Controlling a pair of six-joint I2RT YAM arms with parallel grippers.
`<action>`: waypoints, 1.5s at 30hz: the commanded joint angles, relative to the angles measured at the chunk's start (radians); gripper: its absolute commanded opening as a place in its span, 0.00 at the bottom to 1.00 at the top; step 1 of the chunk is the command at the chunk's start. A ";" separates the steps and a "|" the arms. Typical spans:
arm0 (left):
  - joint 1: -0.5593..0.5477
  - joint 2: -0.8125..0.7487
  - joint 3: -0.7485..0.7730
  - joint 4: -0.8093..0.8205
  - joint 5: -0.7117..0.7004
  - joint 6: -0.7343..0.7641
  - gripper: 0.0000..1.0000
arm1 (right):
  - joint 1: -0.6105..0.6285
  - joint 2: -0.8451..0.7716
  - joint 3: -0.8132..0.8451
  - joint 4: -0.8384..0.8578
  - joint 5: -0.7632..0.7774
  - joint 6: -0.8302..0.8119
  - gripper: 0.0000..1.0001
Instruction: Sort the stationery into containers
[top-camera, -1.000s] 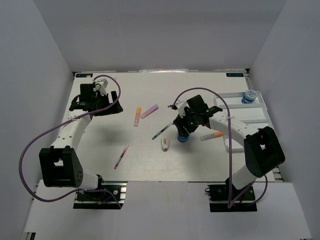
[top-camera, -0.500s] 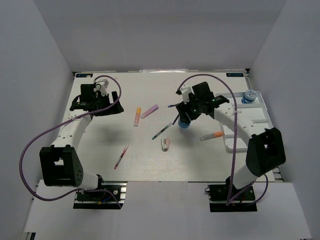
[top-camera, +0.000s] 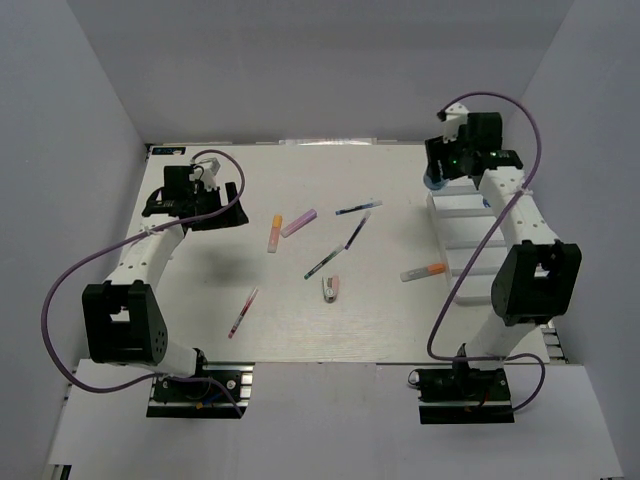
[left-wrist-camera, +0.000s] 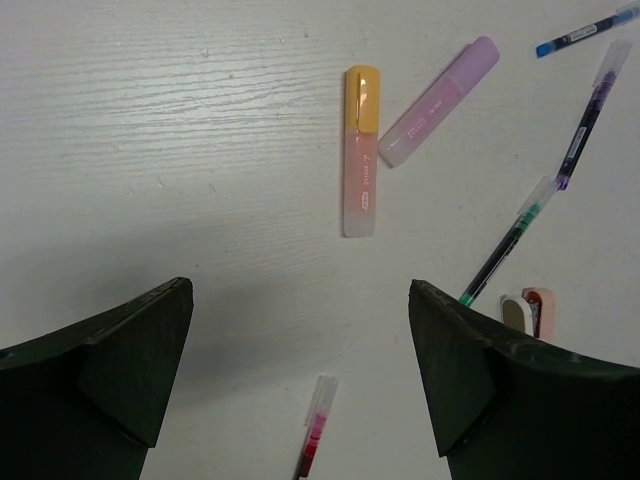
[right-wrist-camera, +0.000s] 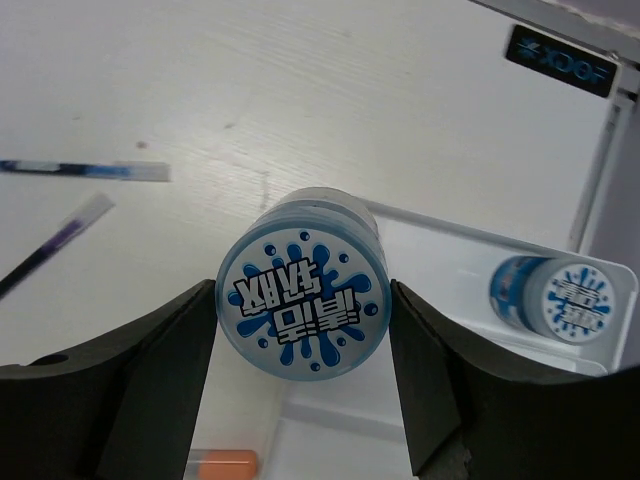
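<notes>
My right gripper (top-camera: 438, 176) is shut on a round blue-and-white tub (right-wrist-camera: 302, 297), held above the far left corner of the white divided tray (top-camera: 462, 228). A second such tub (right-wrist-camera: 550, 295) stands in the tray's far compartment. My left gripper (top-camera: 190, 207) hangs open and empty over the table's far left. Between its fingers the left wrist view shows a red pen (left-wrist-camera: 315, 440). Further off lie an orange-capped highlighter (left-wrist-camera: 360, 150), a pink-purple highlighter (left-wrist-camera: 438, 100), a green pen (left-wrist-camera: 505, 245), a purple pen (left-wrist-camera: 585, 120), a blue pen (left-wrist-camera: 590, 30) and a small pink-white piece (left-wrist-camera: 530, 310).
An orange highlighter (top-camera: 423, 271) lies on the table just left of the tray's edge. White walls close in the table on the left, back and right. The right arm stretches along the tray's length.
The right gripper has carried the blue tub from the table's middle up and to the far right, over the tray's corner. The left arm has stayed still.
</notes>
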 joint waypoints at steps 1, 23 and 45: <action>0.002 -0.003 0.037 0.011 0.026 0.011 0.98 | -0.084 0.052 0.088 0.017 -0.013 0.008 0.00; 0.002 0.021 0.028 0.017 0.033 0.036 0.98 | -0.213 0.213 0.097 0.103 -0.069 0.031 0.00; 0.002 0.033 0.034 0.011 0.041 0.040 0.98 | -0.228 0.284 0.053 0.120 -0.066 0.015 0.00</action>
